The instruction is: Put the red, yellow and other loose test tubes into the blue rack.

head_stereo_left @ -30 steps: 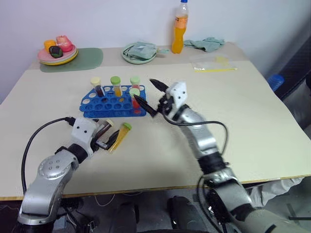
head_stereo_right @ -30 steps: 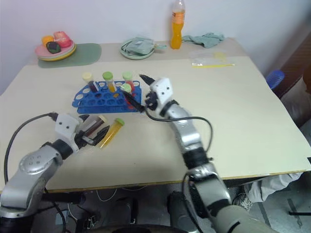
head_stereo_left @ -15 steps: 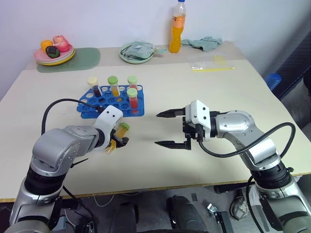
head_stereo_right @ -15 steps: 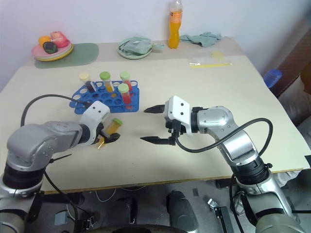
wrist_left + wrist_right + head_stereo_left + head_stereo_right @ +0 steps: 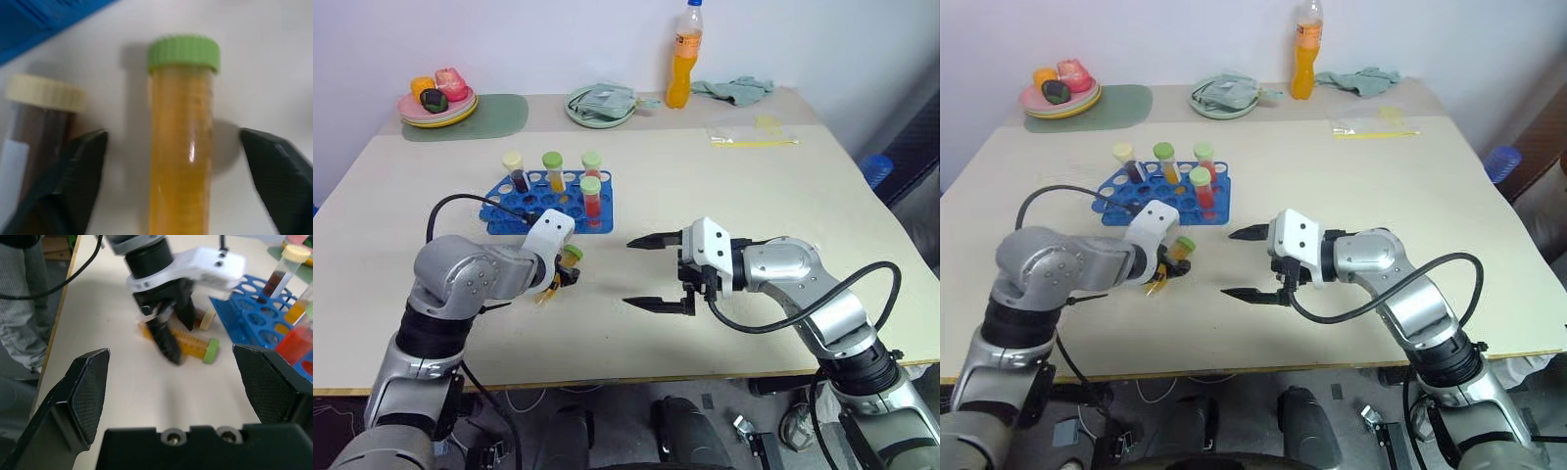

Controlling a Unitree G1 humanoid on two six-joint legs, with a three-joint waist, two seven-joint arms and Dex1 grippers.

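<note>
The blue rack (image 5: 523, 211) stands left of centre with several capped test tubes upright in it, a red one (image 5: 591, 199) at its near right. Just in front of it a yellow-orange test tube (image 5: 181, 147) with a green cap lies flat on the table. A dark maroon tube (image 5: 41, 122) with a cream cap lies beside it. My left gripper (image 5: 172, 133) points down over the yellow tube, open. One finger (image 5: 80, 166) stands between the two tubes, the other (image 5: 274, 166) on the far side, and neither touches. My right gripper (image 5: 629, 272) hovers open and empty to the right.
At the back of the table are an orange drink bottle (image 5: 681, 57), a bowl holding a cloth (image 5: 601, 104), a crumpled cloth (image 5: 735, 89), a plate of food (image 5: 436, 101) on a green mat (image 5: 497, 115) and a clear bag (image 5: 752, 133).
My right gripper has pulled back from the rack to the middle of the table, still open. My left gripper has tipped downward and now straddles the yellow tube.
</note>
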